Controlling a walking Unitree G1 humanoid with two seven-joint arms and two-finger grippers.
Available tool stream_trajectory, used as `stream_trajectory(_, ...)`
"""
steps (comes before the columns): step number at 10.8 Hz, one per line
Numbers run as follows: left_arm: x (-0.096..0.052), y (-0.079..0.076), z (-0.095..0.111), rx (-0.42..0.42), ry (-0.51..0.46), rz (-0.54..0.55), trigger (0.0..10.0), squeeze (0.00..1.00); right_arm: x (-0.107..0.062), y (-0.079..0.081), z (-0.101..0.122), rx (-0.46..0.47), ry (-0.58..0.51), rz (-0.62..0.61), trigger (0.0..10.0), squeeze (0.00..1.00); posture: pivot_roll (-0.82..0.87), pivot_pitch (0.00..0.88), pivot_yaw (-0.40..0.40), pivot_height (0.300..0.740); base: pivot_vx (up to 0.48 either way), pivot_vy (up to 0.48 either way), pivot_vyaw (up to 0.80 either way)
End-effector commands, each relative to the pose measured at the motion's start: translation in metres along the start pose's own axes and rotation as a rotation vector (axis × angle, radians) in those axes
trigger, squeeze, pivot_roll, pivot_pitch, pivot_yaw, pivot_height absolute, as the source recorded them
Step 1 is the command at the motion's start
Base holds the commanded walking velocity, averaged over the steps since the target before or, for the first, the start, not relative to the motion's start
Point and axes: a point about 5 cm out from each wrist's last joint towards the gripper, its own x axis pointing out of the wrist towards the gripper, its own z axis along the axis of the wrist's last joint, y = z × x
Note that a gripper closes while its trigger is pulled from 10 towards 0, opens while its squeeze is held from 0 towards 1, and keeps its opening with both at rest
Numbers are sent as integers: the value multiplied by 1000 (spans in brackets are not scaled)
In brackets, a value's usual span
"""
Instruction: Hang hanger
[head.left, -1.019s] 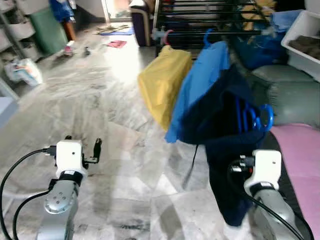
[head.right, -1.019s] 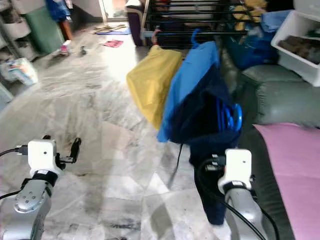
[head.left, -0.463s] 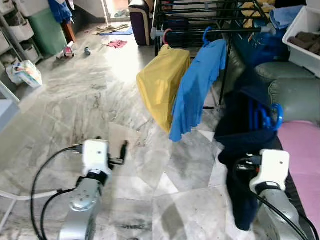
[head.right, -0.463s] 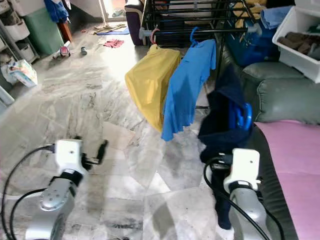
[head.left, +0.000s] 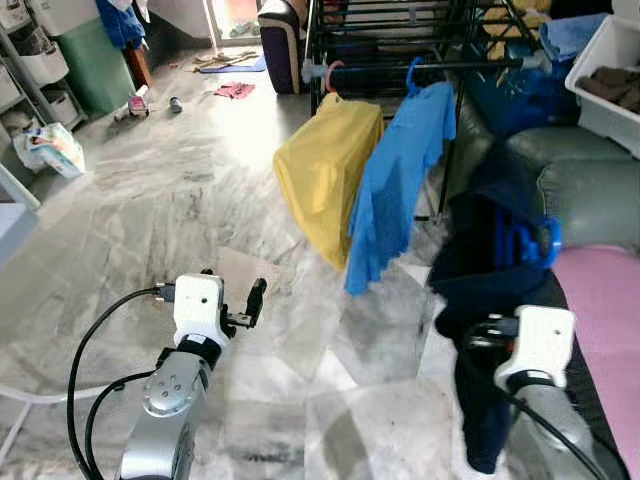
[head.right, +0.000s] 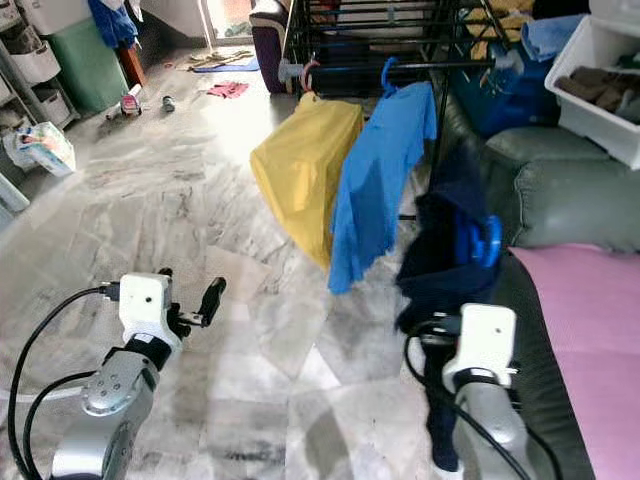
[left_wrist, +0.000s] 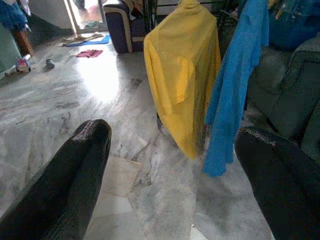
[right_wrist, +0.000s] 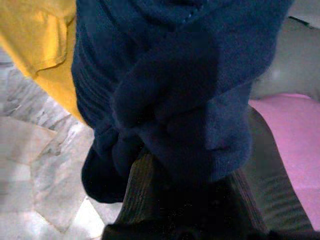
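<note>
Since half a second ago: the left gripper (head.left: 256, 297) had edged a little to the robot's right over the marble, while the navy garment kept its place on the right arm.
Blue hanger (head.left: 535, 243): sat inside the navy garment (head.left: 492, 290), its loop showing at the robot's right, near the grey sofa (head.left: 585, 195) and not on the rack.
Right gripper (right_wrist: 180, 200): was closed on the navy garment, cloth bunched over its black fingers (right_wrist: 145, 195).
Left gripper: hovered low over the marble floor (head.left: 180, 200), holding nothing; its fingers (left_wrist: 75, 170) stood wide apart in the left wrist view.
Drying rack (head.left: 400, 40): stood ahead with a yellow shirt (head.left: 325, 170) and a blue shirt (head.left: 400, 180) hanging side by side from its front rail.
Beside the sofa: a pink cover (head.left: 605, 310) lay at the robot's right, and a white bin (head.left: 610, 70) sat above the cushions.
Far left: a green cabinet (head.left: 90, 60) and a plastic bag (head.left: 45, 148) stood on the floor.
</note>
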Motion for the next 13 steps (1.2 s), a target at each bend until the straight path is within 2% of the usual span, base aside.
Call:
stream_trajectory(1,-3,-1,-1,-23,8,-6,10000,0,2,3,7,-8,-27,10,10000,0,-76,82,28,740,296,0,-563)
stream_trajectory(3,-1,-9,-2,-36,12,-26,10000,0,3,-2,8,-16,-29,2,10000,0,-88,82,27,740,306,0,-556)
stream_trajectory(5,0,-11,-3,-35,13,-39,10000,0,2,-3,8,-19,-29,-3,10000,0,-100,83,29,740,306,0,0)
stream_trajectory(11,1,-12,-5,-36,24,-38,10000,0,2,1,7,-27,-17,16,10000,0,-101,83,30,740,304,0,0)
stream_trajectory(13,2,-12,-6,-33,30,-40,10000,0,0,7,5,-19,-3,57,10000,0,-105,81,36,740,328,0,0)
